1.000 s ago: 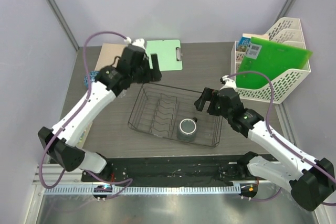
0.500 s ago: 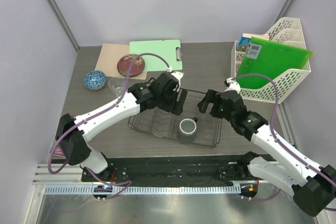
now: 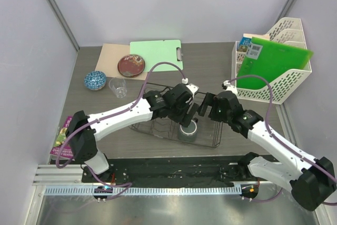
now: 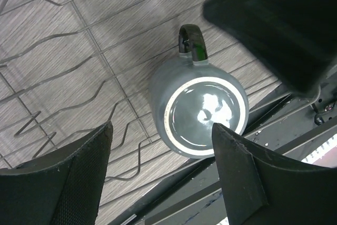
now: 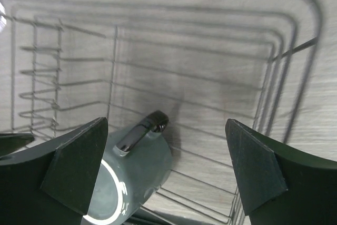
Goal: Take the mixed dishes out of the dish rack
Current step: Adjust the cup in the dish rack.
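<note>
So, grey mug (image 4: 199, 110) sitting in near-right part of dish rack (image 3: 158, 133). Left gripper (image 4: 162, 126) hovering right above it, jaws spread, mug lying a bit toward one finger. Right gripper (image 5: 166, 122) also gaping, mug sitting off-centre below it. Left probably nearer.

Glossy glazed grey mug (image 4: 202, 111) in dark wire dish rack (image 3: 152, 110) on wood-grain table (image 3: 210, 67).

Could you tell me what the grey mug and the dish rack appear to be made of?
The grey mug looks like glazed ceramic: glossy, with bright reflections on its top face and handle. The dish rack looks like thin bent metal wire with a dark finish; whether painted or coated is unclear.
</note>
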